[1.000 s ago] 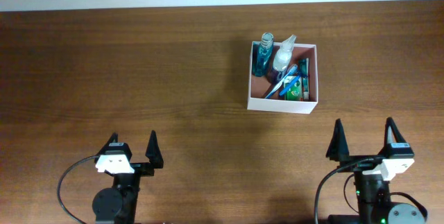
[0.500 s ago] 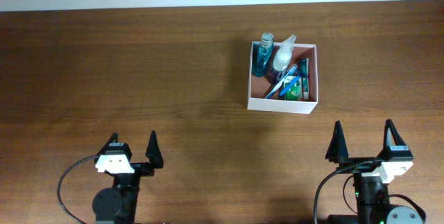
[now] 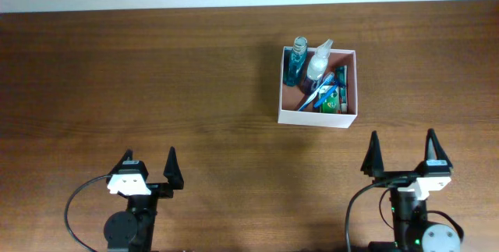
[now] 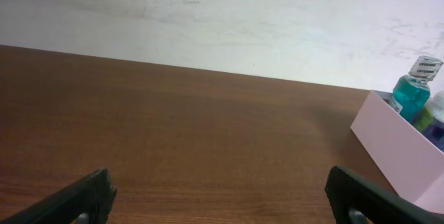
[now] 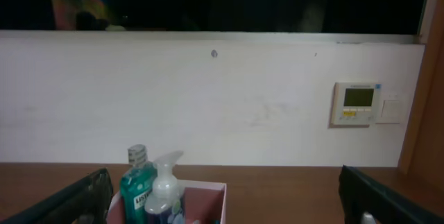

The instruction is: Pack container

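Note:
The container [image 3: 352, 85], a square white box with a pink inside, sits right of the table's centre. It holds a teal bottle [image 3: 295, 63], a clear spray bottle [image 3: 317, 63], a blue toothbrush pack and a green item. Its pale wall [image 4: 399, 153] shows at the right edge of the left wrist view, and its rim [image 5: 208, 185] low in the right wrist view. My left gripper [image 3: 148, 168] stands open near the front left, far from the box. High above the table, to the front right of the box, my right gripper [image 3: 401, 154] stands open with nothing between its fingers.
Brown wooden table [image 3: 156, 80] all around the box. A white wall [image 5: 229, 99] runs behind the far edge, with a small thermostat panel [image 5: 356, 103] on it. Black cables loop beside both arm bases.
The right gripper has shifted slightly left and towards the container. The left arm and the box contents have not moved.

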Controlling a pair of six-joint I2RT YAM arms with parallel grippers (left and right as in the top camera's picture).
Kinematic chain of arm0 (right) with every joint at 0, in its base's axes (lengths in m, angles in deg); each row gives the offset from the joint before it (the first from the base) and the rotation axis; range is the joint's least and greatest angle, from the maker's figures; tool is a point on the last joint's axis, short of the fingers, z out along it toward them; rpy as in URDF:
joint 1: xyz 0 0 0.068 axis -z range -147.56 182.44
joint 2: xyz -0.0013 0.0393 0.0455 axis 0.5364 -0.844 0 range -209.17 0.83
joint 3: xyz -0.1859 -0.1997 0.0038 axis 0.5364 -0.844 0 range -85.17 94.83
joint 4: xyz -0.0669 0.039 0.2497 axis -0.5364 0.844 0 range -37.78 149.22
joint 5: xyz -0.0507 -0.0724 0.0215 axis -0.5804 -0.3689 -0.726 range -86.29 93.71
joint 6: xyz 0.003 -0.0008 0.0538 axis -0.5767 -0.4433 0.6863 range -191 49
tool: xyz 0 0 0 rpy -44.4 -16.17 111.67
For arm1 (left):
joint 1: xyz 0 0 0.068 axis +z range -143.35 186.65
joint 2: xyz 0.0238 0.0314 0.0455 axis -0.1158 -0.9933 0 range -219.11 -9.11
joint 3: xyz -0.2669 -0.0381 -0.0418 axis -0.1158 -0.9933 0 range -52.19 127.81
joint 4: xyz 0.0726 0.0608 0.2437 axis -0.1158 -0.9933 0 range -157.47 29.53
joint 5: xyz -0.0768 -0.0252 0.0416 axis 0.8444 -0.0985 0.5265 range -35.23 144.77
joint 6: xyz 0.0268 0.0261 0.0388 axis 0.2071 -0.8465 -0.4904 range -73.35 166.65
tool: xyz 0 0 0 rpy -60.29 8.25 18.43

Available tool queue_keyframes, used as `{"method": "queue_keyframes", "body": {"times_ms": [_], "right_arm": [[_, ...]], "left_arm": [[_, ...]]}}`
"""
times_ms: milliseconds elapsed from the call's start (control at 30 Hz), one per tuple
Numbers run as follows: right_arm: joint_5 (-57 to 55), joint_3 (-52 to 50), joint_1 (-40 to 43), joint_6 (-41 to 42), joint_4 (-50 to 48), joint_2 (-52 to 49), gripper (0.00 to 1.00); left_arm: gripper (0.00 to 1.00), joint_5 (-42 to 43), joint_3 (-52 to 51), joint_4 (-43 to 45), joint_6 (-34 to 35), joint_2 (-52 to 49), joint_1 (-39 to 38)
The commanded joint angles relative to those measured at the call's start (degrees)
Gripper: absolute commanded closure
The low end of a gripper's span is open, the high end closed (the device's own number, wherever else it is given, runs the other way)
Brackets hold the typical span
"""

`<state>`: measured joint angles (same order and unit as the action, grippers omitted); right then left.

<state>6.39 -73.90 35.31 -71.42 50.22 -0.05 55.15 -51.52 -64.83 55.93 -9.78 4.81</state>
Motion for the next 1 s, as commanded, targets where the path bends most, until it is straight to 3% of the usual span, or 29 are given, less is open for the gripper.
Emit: {"method": "queue_keyframes", "body": {"times_ms": [0, 967], "right_arm": [[0.13, -2.21, -0.61, -0.85, -1.97, 0.68, 0.01], [0.13, -10.95, -0.61, -0.87, -2.91, 0.7, 0.01]], "left_arm": [[0.01, -0.37, -0.15, -0.39, -0.11, 0.37, 0.26], [0.01, -0.37, -0.15, -0.37, -0.11, 0.37, 0.26]]}}
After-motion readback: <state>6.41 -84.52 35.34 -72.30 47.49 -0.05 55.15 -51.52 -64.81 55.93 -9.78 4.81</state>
